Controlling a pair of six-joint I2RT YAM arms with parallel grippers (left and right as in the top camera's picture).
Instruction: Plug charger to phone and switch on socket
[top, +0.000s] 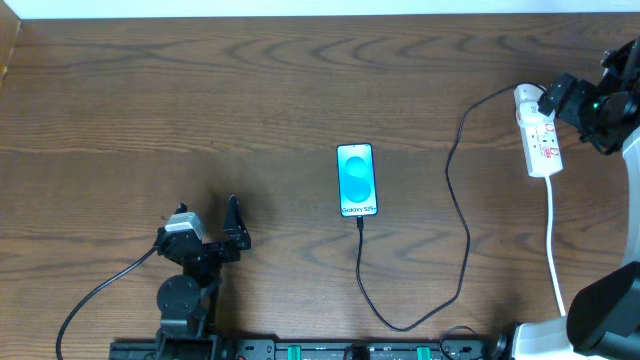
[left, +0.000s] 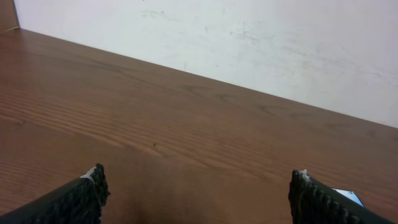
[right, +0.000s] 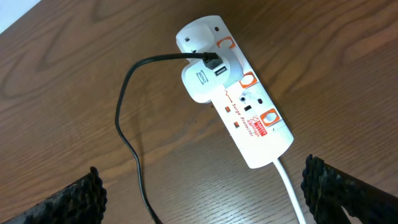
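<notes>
The phone (top: 357, 180) lies flat mid-table, its blue screen lit. The charger's black cable (top: 463, 235) runs from the phone's near edge, where its tip meets the phone, loops toward the front and climbs right to a white plug (right: 208, 81) seated in the socket (right: 255, 115). The socket (top: 540, 135) is a white strip with red marks at the far right. My right gripper (right: 202, 186) hovers open just short of the strip, nothing between its fingers (right: 81, 199). My left gripper (left: 196, 190) stands open and empty over bare wood at the front left (top: 210, 222).
The socket's white cord (top: 553, 240) trails toward the front right, beside the right arm's base (top: 600, 310). The left arm's base and its dark lead (top: 100, 290) sit at the front left. A pale wall (left: 249, 37) bounds the table's far edge.
</notes>
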